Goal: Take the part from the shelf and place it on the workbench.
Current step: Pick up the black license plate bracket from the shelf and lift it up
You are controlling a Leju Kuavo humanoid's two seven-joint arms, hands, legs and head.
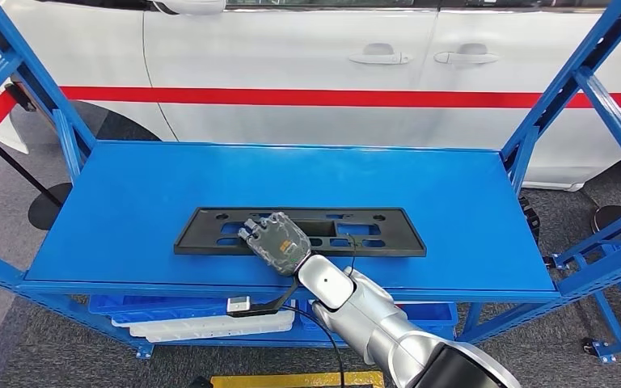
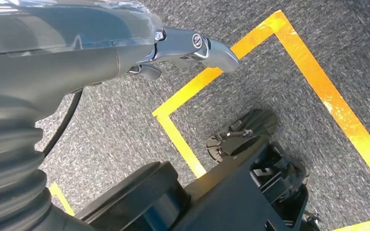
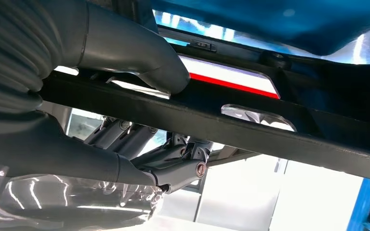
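Gripping item one, the part [image 1: 299, 231]: a long flat black plastic panel with cut-out slots, lying lengthwise at the centre of the head-view frame on the top board of the blue shelf [image 1: 129, 202], near its front edge. My right hand [image 1: 275, 241] is on its near long edge, just left of the panel's middle; in the right wrist view the thumb [image 3: 139, 62] lies on one face of the part's rail [image 3: 250, 130] and the darker fingers [image 3: 173, 163] on the other, so I read the hand as clamped on the part. Item two, the left hand [image 2: 192, 48]: hanging over grey carpet with yellow floor tape [image 2: 318, 82]; its fingers are open. Item three, surroundings: blue uprights at both frame edges, a white car with a red stripe [image 1: 331, 97] across the top, white trays [image 1: 210, 323] on the lower tier at bottom left. Handling note, my judgement: the grasp sits off-centre on a long, light panel, so I would lift slowly and level, watch the far end for droop or twist, and clear the uprights before turning to the workbench.
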